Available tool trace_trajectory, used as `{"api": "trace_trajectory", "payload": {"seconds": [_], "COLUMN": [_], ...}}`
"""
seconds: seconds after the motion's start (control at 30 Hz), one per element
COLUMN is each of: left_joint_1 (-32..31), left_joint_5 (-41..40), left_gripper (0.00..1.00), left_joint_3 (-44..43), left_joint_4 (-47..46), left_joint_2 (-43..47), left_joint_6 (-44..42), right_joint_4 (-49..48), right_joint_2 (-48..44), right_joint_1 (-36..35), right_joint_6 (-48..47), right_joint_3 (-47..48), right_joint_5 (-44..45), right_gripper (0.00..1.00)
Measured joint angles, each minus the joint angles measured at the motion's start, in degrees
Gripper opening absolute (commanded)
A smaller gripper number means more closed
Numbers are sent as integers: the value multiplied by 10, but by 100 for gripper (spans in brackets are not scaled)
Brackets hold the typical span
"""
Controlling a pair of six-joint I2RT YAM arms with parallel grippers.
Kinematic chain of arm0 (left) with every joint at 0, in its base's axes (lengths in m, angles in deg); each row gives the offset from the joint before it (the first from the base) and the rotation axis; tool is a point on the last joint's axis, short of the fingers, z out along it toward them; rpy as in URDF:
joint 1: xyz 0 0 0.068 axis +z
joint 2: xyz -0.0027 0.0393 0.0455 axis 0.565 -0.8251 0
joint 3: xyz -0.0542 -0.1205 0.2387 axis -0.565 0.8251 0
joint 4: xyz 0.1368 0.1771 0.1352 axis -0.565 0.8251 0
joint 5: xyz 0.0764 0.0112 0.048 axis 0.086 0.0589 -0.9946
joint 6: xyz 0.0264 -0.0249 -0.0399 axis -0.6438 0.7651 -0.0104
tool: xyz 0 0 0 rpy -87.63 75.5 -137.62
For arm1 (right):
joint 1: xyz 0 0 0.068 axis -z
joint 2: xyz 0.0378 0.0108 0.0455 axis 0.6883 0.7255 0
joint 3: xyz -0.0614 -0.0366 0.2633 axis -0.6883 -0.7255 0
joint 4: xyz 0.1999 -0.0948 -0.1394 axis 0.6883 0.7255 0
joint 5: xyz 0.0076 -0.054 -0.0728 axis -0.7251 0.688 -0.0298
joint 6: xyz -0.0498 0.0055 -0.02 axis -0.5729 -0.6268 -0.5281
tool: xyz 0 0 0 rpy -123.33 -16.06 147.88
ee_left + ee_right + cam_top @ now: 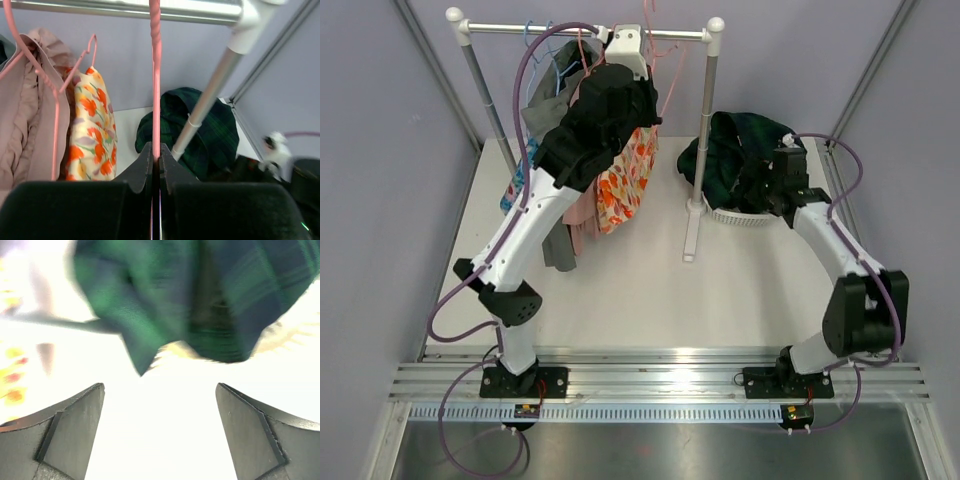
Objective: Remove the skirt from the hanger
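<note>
A: Where do we find the skirt (738,150)?
B: We see it heaped in the white basket (735,217) on the worktop (640,290).
A: And the end effectors?
B: The left end effector (156,152) is closed tight on a pink hanger (156,75). The right end effector (160,395) is spread wide near the skirt and grips nothing.

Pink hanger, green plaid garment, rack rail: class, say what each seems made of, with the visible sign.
Pink hanger: probably plastic-coated wire; thin, twisted near the top, slightly glossy.
Green plaid garment: woven cloth, matte; soft folds and a tartan pattern.
Rack rail: likely a metal tube; bright, reflective sheen.
</note>
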Motion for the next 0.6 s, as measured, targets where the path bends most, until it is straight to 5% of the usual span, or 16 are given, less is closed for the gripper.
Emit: {"api": "trace_trajectory", "payload": {"seconds": [0.27,0.33,0.4,0.6], "left_joint_1": [64,63,59,55], "left_joint_5": [85,98,107,110], "left_gripper": [0,7,26,44], "left_joint_3": [-17,-10,11,105], "left_joint_4": [-40,-41,-42,-52], "left_joint_2": [-83,-90,-85,-27], "left_joint_6": [11,15,17,23], "right_joint_4": [-30,-28,-24,-12], "right_joint_2": [-213,-224,-227,-233], "right_joint_1": [-47,-47,-47,-48], "right_joint_6": [2,0,-1,-1], "right_joint_3": [-84,-89,-93,-118], "right_joint_5": [-26,-28,-28,-30], "right_gripper": [100,99,99,100]}}
